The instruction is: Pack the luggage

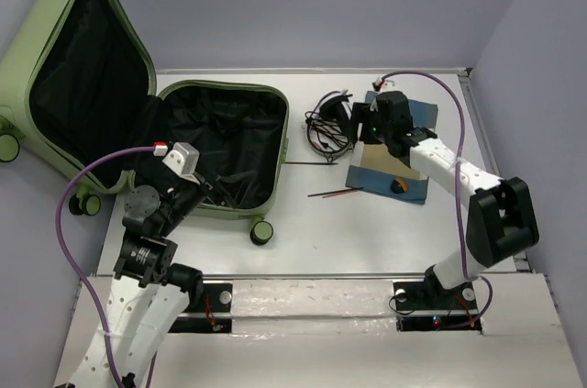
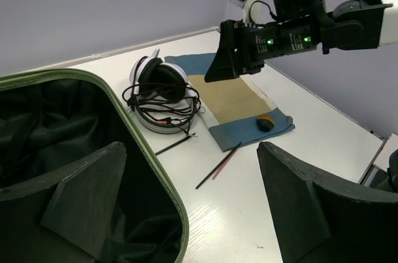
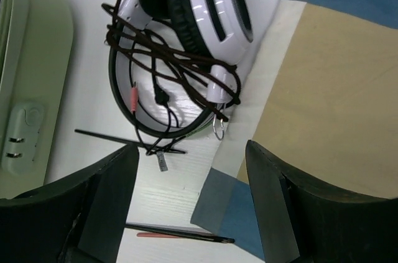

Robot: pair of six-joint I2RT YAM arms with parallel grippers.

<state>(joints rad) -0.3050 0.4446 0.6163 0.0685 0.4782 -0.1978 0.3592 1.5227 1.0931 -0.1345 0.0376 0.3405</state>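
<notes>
Top view: the open luggage [image 1: 225, 140] lies at 9 o'clock on the counter [image 1: 367, 232]. The wired headphones [image 1: 330, 120] at 1 o'clock are best gripped squarely so the loose cable [image 1: 316, 138] comes along. Left wrist view: left jaws spread wide, empty, straddling the luggage rim. Right wrist view: right jaws wide apart, empty, above the headphones.
</notes>
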